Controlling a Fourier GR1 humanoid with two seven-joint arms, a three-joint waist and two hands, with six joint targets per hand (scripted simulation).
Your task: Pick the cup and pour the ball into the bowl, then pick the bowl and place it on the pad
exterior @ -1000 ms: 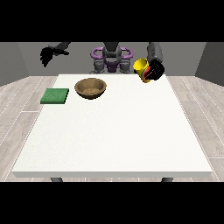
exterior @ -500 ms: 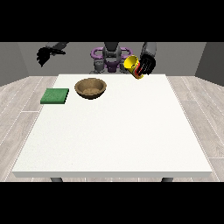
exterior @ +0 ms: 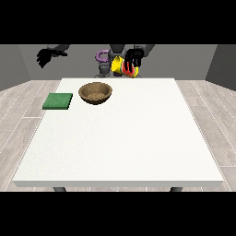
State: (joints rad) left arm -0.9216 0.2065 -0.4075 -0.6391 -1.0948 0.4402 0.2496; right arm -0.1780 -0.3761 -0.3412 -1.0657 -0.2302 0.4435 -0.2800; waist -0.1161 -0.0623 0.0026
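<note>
A: Where is the cup [exterior: 120,66]?

B: Lifted above the far edge of the tabletop [exterior: 138,133], right of the bowl [exterior: 95,92] and higher than it. It is a yellow cylinder with red markings, tipped onto its side. The robot hand at the view's right [exterior: 133,58] has its black fingers curled round it.

A: Which way does the cup's mouth point?

B: I cannot tell. No ball is visible either; if it sits inside the cup, it is hidden.

A: And the other robot hand?

B: The robot hand at the view's left [exterior: 45,57] hangs in the air beyond the tabletop's far left corner, well apart from everything. It holds nothing, and its fingers droop loosely downward, relaxed rather than clenched.

A: Describe the bowl.

B: Round, shallow, brown with a wood-like look: darker on the outer wall, paler and slightly speckled inside. It stands upright on the tabletop near the far edge, left of centre.

A: The pad [exterior: 58,101]?

B: A flat green square, matte, lying on the tabletop at the left edge, just beside the bowl but not touching it.

A: The tabletop itself?

B: 1 large white rectangular slab, smooth and plain, on dark legs over a grey plank floor [exterior: 18,101].
</note>
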